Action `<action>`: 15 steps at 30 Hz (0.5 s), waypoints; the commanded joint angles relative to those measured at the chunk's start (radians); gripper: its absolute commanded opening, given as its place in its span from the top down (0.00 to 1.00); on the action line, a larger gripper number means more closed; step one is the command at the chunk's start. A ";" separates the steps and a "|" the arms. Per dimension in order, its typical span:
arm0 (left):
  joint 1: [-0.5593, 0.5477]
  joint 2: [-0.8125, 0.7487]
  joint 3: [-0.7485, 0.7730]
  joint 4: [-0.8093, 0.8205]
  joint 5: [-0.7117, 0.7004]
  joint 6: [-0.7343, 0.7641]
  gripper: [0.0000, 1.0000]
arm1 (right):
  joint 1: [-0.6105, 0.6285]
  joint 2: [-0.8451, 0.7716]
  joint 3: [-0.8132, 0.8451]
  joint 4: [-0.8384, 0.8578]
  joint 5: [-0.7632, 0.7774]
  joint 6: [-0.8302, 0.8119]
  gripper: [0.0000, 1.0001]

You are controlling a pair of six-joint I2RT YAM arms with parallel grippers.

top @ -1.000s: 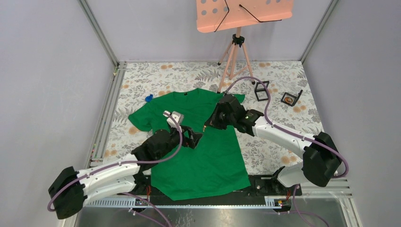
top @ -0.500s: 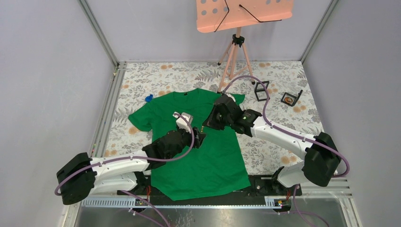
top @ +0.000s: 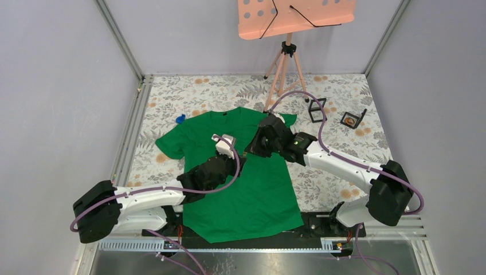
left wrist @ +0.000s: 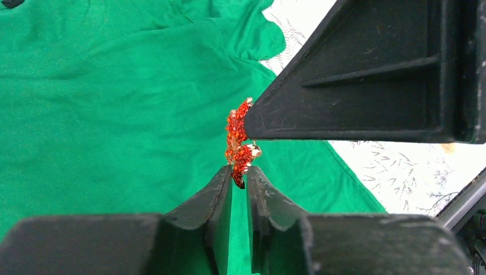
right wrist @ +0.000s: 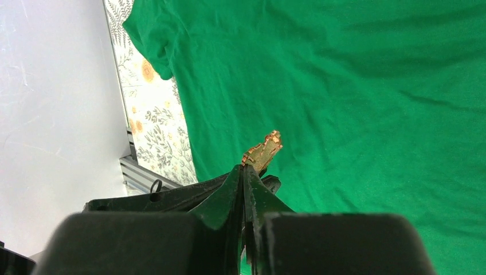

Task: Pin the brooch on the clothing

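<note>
The green T-shirt, the clothing [top: 252, 189], lies flat on the table below both grippers. A red sparkly brooch [left wrist: 238, 137] hangs in the air above it. My right gripper [right wrist: 245, 169] is shut on the brooch, whose gold back [right wrist: 262, 153] sticks out past the fingertips. In the left wrist view the right gripper's finger [left wrist: 355, 97] comes in from the right and holds the brooch's upper part. My left gripper [left wrist: 239, 172] has its jaws drawn close around the brooch's lower tip, which does not yet touch both fingers. In the top view the two grippers meet over the shirt's chest: left gripper [top: 240, 163], right gripper [top: 248, 153].
A salmon music stand [top: 295, 17] on a tripod [top: 285, 63] stands at the back. Two small black frames [top: 317, 109] [top: 352, 119] lie back right on the floral cloth [top: 189, 91]. A small blue object [top: 180, 119] sits by the shirt's left sleeve.
My left arm reached forward to the right gripper and its jaws narrowed from wide open around the brooch's lower tip. The right gripper shifted slightly left, still shut on the brooch.
</note>
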 commanded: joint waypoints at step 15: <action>0.091 -0.176 0.121 -0.223 0.256 0.042 1.00 | -0.066 -0.252 0.001 -0.100 0.076 -0.309 0.39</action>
